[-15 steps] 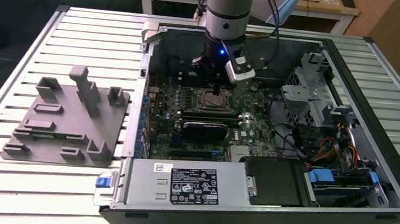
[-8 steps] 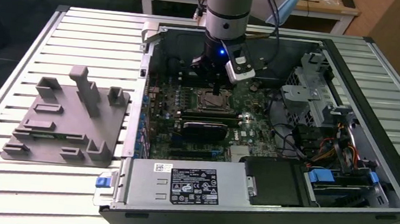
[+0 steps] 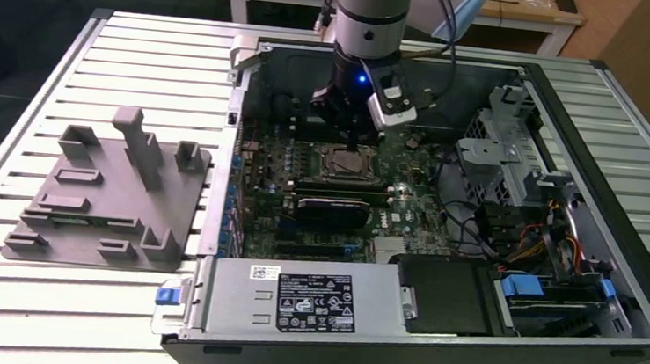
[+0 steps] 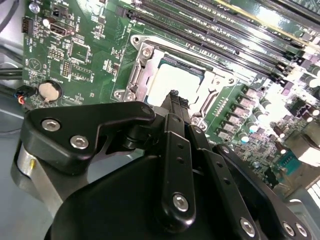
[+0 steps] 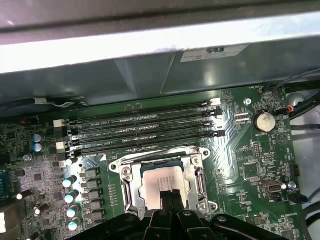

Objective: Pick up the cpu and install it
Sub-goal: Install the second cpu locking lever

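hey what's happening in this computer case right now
A robot arm is reaching into an open computer case lying on a slatted table. Its gripper hangs right over the motherboard socket, where the cpu is lying silver side up inside the metal frame. In both wrist views the fingertips sit at the chip's edge, though whether they touch it isn't clear. A grey tray with upright pegs sits on the table beside the case.

Even indoor light throughout, glare on the case wall (image 5: 150,37), nearby gripper parts (image 4: 165,190) sharp.
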Robot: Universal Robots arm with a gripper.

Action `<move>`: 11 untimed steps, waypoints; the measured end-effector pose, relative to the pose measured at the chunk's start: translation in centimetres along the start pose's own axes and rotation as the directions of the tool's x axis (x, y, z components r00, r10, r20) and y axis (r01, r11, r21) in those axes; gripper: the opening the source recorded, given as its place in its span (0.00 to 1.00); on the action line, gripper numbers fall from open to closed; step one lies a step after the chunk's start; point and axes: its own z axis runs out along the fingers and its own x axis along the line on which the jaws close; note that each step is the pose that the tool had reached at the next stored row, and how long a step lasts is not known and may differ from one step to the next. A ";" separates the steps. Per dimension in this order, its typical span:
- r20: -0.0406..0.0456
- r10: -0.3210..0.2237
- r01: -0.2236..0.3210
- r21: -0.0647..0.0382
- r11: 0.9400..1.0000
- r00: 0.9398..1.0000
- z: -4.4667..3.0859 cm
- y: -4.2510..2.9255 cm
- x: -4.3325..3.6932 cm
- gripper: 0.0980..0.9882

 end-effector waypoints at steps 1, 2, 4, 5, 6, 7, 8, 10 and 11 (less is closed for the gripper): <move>0.000 0.000 0.000 0.000 1.000 1.000 -0.17 0.01 -0.01 0.01; 0.000 0.000 0.000 0.000 1.000 1.000 -0.32 0.02 -0.02 0.01; 0.000 0.000 0.000 0.000 1.000 1.000 -0.56 0.02 -0.03 0.01; 0.000 0.000 0.000 0.000 1.000 1.000 -0.59 0.03 -0.04 0.01; 0.000 0.000 0.000 0.000 1.000 1.000 -0.59 0.03 -0.04 0.01; 0.000 0.000 0.000 0.000 1.000 1.000 -0.59 0.03 -0.04 0.01; 0.000 0.000 0.000 0.000 1.000 1.000 -0.59 0.03 -0.04 0.01; 0.000 0.000 0.000 0.000 1.000 1.000 -0.61 0.02 -0.04 0.01; 0.000 0.000 0.000 0.000 1.000 1.000 -0.62 0.00 -0.04 0.01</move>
